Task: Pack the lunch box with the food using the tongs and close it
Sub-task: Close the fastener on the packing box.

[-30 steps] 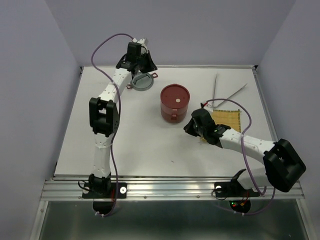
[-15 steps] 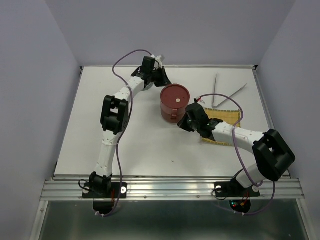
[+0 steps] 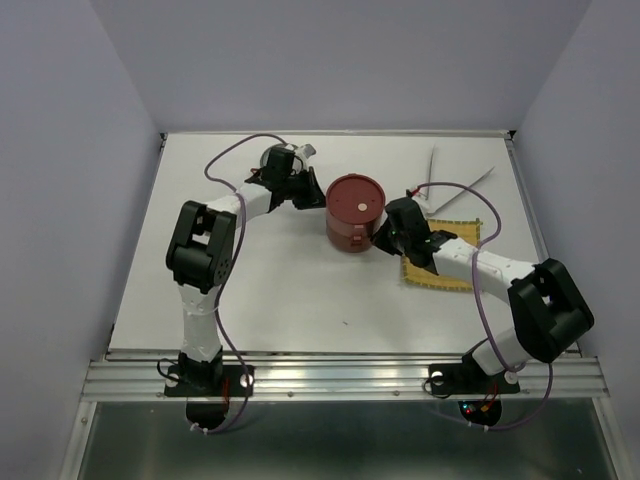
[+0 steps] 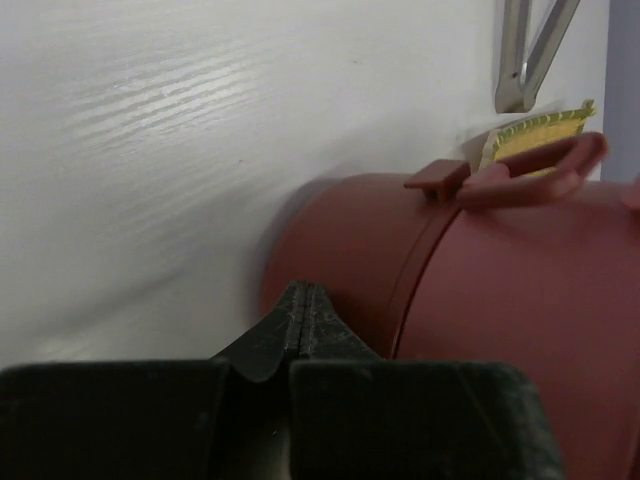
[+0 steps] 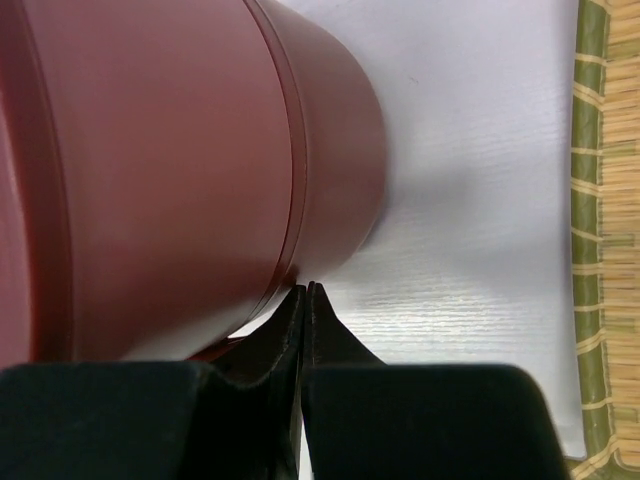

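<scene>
Left to right: the left gripper (image 4: 303, 300), tips pinched together and holding nothing, sits against the lower side wall of the lunch box (image 3: 353, 205). The box stands lidded and stacked in the middle of the worktop (image 3: 280, 290). The right gripper (image 5: 305, 293), likewise closed and empty, meets the box at the seam between tiers. The tongs (image 3: 431, 172) lie farther back, near the yellow mat (image 3: 445, 262). The box looks rigid, smooth, probably slippery and fairly light, and its tiers may shift. The small side handle (image 4: 540, 170) or the lid rim seems a surer hold than the curved wall.
</scene>
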Robot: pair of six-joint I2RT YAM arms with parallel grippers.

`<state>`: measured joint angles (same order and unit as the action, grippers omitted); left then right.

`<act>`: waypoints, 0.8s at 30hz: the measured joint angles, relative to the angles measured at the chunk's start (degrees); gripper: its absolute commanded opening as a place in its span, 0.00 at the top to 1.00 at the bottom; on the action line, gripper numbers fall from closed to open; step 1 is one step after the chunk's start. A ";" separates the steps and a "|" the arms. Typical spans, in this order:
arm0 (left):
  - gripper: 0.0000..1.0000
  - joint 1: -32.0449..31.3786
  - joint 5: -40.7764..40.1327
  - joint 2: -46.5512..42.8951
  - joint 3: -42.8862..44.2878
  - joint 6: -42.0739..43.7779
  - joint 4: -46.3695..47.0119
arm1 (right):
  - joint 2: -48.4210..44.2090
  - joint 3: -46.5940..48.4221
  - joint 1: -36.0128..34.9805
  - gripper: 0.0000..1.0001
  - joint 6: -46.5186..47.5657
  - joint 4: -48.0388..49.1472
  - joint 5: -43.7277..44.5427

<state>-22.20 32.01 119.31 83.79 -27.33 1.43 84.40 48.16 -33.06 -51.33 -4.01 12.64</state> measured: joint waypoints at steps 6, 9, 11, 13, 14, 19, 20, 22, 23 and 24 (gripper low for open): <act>1.00 0.04 -2.58 -9.07 -8.76 0.04 2.14 | 1.53 2.14 0.44 0.99 1.90 -2.05 0.48; 1.00 -0.20 -4.72 -10.84 -9.60 0.31 0.79 | 1.33 2.49 1.01 0.99 1.64 -2.01 1.25; 1.00 -0.07 -5.95 -10.84 -9.27 0.28 -0.09 | 0.31 2.49 1.77 0.99 0.57 -2.03 2.29; 1.00 0.22 -7.23 -10.03 -7.63 0.22 -2.27 | -0.79 2.49 2.75 0.99 -0.02 -2.01 3.04; 1.00 0.50 -8.20 -9.20 -6.05 0.22 -3.06 | -1.18 2.60 3.58 0.99 -0.22 -2.05 3.10; 1.00 1.70 -11.74 -1.33 5.68 0.22 -5.03 | 0.87 6.78 9.55 0.99 0.17 -2.64 2.12; 1.00 1.81 -12.00 -0.57 6.60 0.20 -5.16 | 2.27 8.92 10.54 0.99 0.61 -3.13 1.29; 1.00 1.97 -12.13 0.70 7.76 0.17 -5.53 | 5.70 13.40 12.13 0.99 2.25 -3.06 -0.44; 1.00 1.95 -12.13 0.90 7.74 0.15 -6.05 | 7.93 16.02 12.57 0.99 3.30 -3.26 -2.27; 1.00 1.84 -12.13 0.92 7.54 0.09 -6.58 | 9.31 18.01 12.70 0.99 3.93 -3.96 -3.30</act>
<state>-20.36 19.88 120.22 91.33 -27.24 -5.15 93.71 66.17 -20.36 -47.40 -7.97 9.34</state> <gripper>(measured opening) 0.029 0.013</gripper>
